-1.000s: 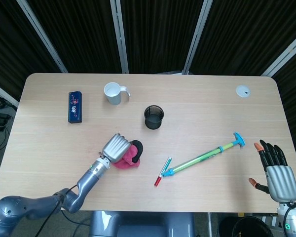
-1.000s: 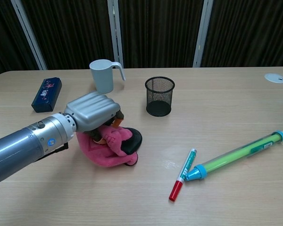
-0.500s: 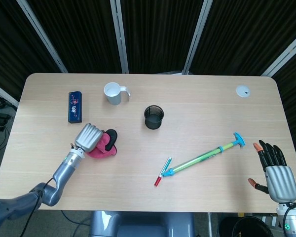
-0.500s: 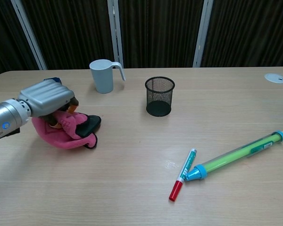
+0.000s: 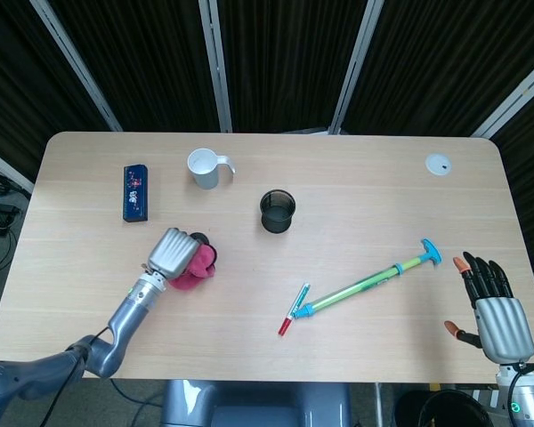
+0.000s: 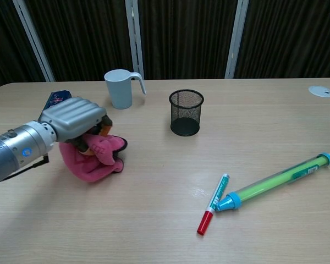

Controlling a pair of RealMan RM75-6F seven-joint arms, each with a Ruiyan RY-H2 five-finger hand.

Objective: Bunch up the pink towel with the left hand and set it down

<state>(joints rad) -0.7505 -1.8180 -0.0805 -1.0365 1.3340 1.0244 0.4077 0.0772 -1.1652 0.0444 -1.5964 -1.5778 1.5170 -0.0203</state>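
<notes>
The pink towel (image 6: 96, 160) is seen crumpled into a compact, rounded bundle at the left of centre in the chest view, resting on the table (image 6: 154, 220). Its upper part is covered and gripped by the left hand (image 6: 77, 117).

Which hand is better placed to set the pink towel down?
Left. The left hand already grips the bunched towel on the table; the right hand is open at the near right corner, to the right of the long green tube.
</notes>
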